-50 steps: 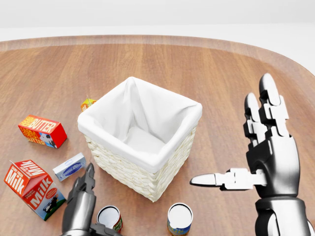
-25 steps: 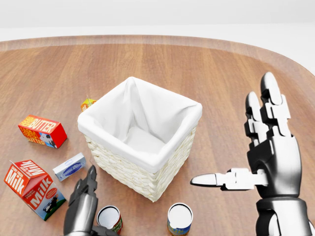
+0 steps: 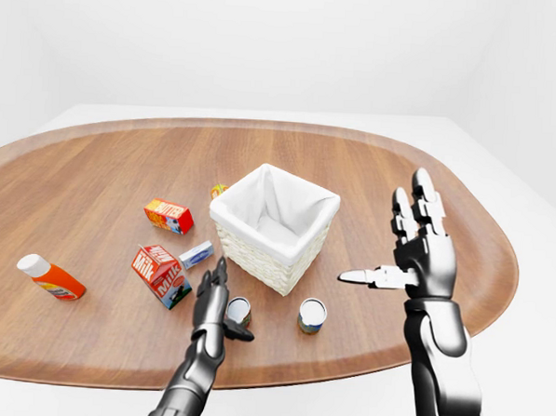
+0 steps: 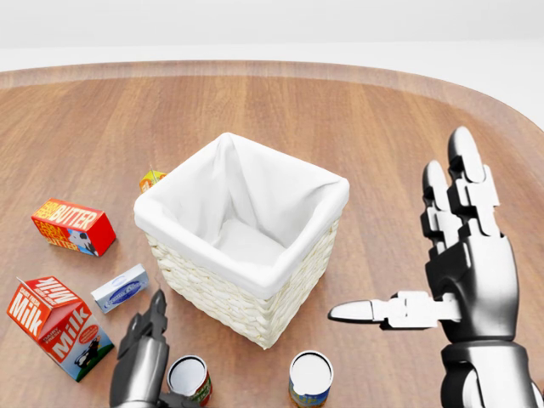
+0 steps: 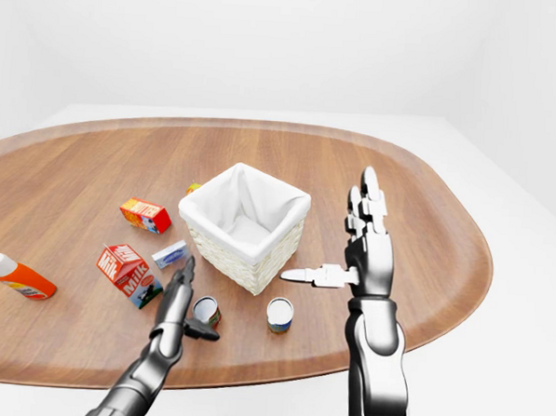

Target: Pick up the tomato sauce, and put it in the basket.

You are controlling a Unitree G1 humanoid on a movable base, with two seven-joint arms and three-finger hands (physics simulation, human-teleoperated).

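Observation:
The tomato sauce can (image 4: 189,378) stands upright on the wooden table at the bottom of the head view, just below the basket. It has a red and green label and a white lid. The white-lined wicker basket (image 4: 223,297) stands in the middle and holds nothing. My left hand (image 3: 221,303) is open, its fingers upright just left of the can and its thumb reaching under it in the view; the fingers are not closed round it. My right hand (image 4: 406,242) is open and empty, raised to the right of the basket.
A second can (image 4: 310,378) stands right of the tomato sauce. Left of the basket lie a milk carton (image 4: 59,327), a butter box (image 4: 74,226), a small blue-white box (image 4: 120,288) and a small orange pack (image 4: 151,179). A ketchup bottle (image 3: 51,276) lies far left.
My left hand has shifted slightly lower and nearer the tomato sauce can. The right hand has barely moved. Nothing on the table has moved.

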